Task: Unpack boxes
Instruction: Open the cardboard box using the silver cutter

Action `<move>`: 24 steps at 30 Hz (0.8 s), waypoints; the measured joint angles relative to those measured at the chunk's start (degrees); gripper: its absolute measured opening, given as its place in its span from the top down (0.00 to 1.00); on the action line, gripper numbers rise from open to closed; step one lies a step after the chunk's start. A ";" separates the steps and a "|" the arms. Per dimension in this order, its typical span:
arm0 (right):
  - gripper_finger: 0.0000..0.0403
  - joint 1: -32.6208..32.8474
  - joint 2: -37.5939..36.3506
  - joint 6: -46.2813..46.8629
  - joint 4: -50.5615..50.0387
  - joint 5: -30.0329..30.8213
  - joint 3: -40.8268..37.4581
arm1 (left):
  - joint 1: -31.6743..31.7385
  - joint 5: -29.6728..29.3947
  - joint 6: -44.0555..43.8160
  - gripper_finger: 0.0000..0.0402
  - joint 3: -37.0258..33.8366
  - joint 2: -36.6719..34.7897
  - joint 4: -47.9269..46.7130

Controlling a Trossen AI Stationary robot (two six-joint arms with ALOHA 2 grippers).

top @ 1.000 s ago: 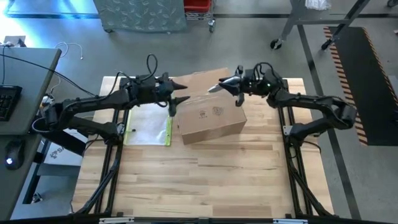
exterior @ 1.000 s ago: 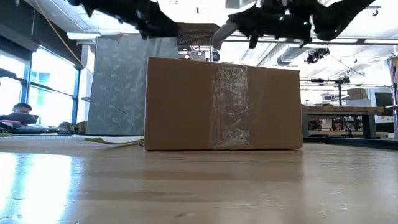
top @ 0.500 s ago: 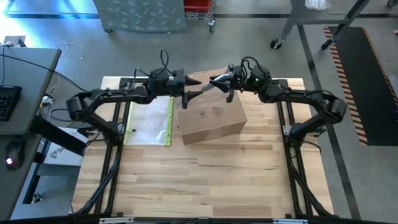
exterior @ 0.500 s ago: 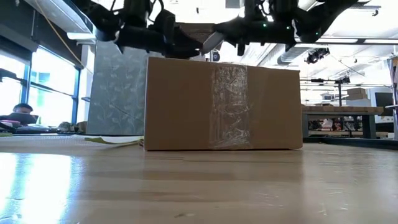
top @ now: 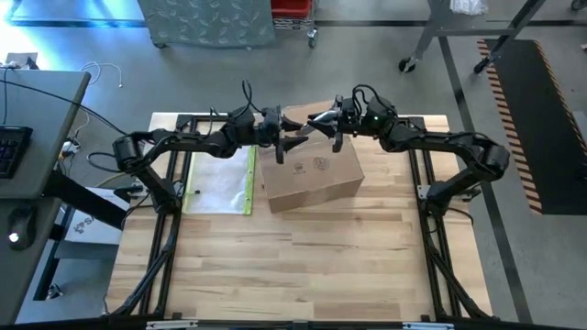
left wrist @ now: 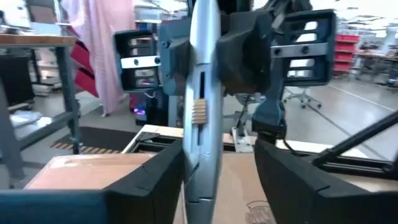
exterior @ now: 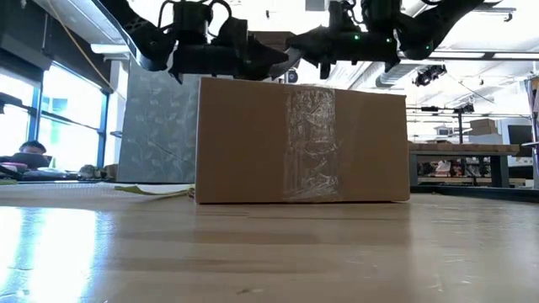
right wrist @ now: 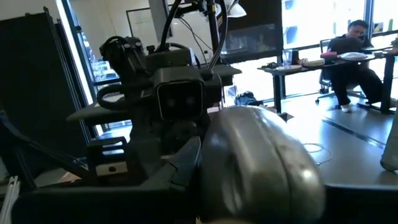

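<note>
- A brown cardboard box (top: 310, 174) sits near the far edge of the wooden surface (top: 303, 266), around the middle, with a clear tape strip (exterior: 310, 145) running down its near side.
- The right claw (top: 321, 123) hangs over the box's far top edge, closed on a slim silver tool (left wrist: 203, 106).
- The left claw (top: 292, 145) faces it above the box's top, fingers (left wrist: 155, 180) apart on either side of that tool.
- A flat clear sleeve with a yellow edge (top: 223, 181) lies just beside the box, toward the surface's left edge.
</note>
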 joint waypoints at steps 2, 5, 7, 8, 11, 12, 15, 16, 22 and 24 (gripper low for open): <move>0.85 0.04 0.00 0.36 -0.23 -0.10 -0.02 | -0.20 -0.45 0.00 0.64 -0.01 0.13 0.12; 0.85 0.04 -0.01 1.85 -0.12 -0.27 -0.02 | -0.16 -0.21 0.00 0.74 0.01 0.13 1.09; 0.85 0.07 -0.02 2.90 -0.33 -0.69 -0.02 | 0.06 1.09 -0.13 0.83 -0.02 0.13 1.02; 0.84 0.10 -0.03 2.78 -0.60 -0.98 -0.02 | 0.34 2.07 -0.48 0.87 -0.02 0.13 0.81; 0.83 0.11 -0.09 1.62 -2.27 -0.67 0.02 | 1.13 4.11 -0.70 0.88 -0.02 0.15 0.32; 0.83 0.11 -0.09 1.19 -2.99 -0.41 0.04 | 1.35 4.18 -0.59 0.88 -0.02 0.17 -0.26; 0.80 0.11 -0.09 -0.69 -5.24 0.10 0.04 | 1.80 4.32 0.32 0.88 -0.02 0.18 -2.28; 0.79 0.02 -0.09 -0.95 -5.75 0.25 0.04 | 2.03 4.40 0.45 0.88 -0.02 0.18 -2.64; 0.61 -1.82 -0.79 -2.05 -8.46 0.05 0.00 | 2.80 4.79 0.26 0.88 -0.02 0.17 -3.27; 0.53 -2.91 -1.76 -2.88 -9.76 0.04 -0.04 | 3.08 4.79 -0.35 0.88 -0.02 0.13 -3.45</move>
